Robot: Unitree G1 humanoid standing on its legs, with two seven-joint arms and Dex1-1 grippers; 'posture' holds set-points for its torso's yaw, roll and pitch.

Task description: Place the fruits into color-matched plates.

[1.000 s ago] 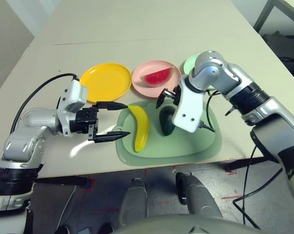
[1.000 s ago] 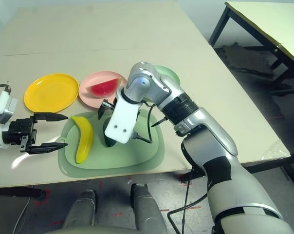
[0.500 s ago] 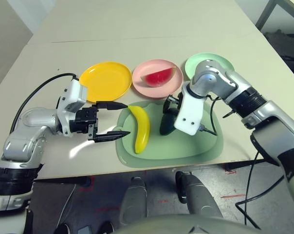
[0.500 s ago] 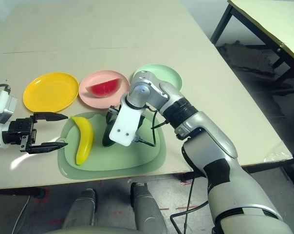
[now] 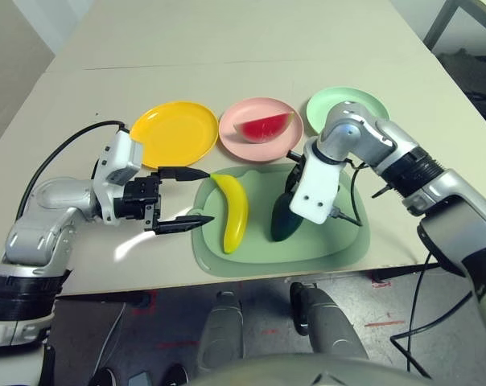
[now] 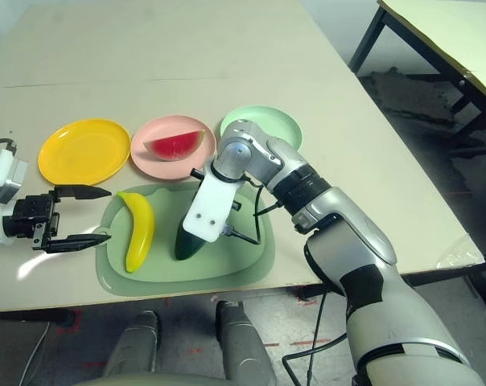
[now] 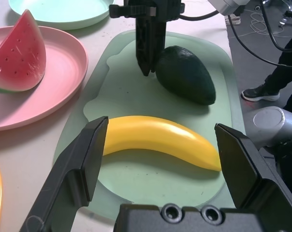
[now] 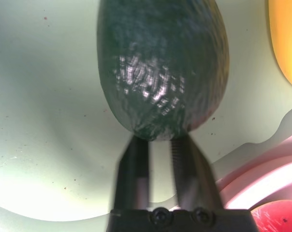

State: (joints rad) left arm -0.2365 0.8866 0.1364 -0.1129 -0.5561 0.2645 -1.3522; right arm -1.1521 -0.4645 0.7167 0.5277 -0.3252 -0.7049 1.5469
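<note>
- Done, as it looks: the red watermelon wedge already lies in the pink plate, in the upper middle of the head view. That is one fruit of three colour-matched.
- Not yet done: the yellow banana lies on the pale green mat at the centre of the frame, near the lower edge of the tabletop. The yellow plate, up and to the left of the mat, has no fruit in it.
- Not yet done: the dark green avocado also lies on the mat, just right of the banana and apart from it. Its mint green plate, at the upper right, has no fruit in it and is partly hidden by the right arm.
- The right end effector points steeply down at the mat, its two black fingers drawn together with hardly a gap. In the left wrist view they stand just beside the avocado's narrow end, not around it; in the right wrist view their tips meet that end of the fruit without enclosing it. My reading is that it has no real hold on the avocado.
- The left end effector hangs at the mat's left edge, centre left of the frame, its fingers spread wide and nothing between them. In its wrist view the banana lies beyond the two fingers, not yet reached.
- Judgement: about a third of the task is complete; both the avocado and the banana remain to be picked up and carried to their plates.
</note>
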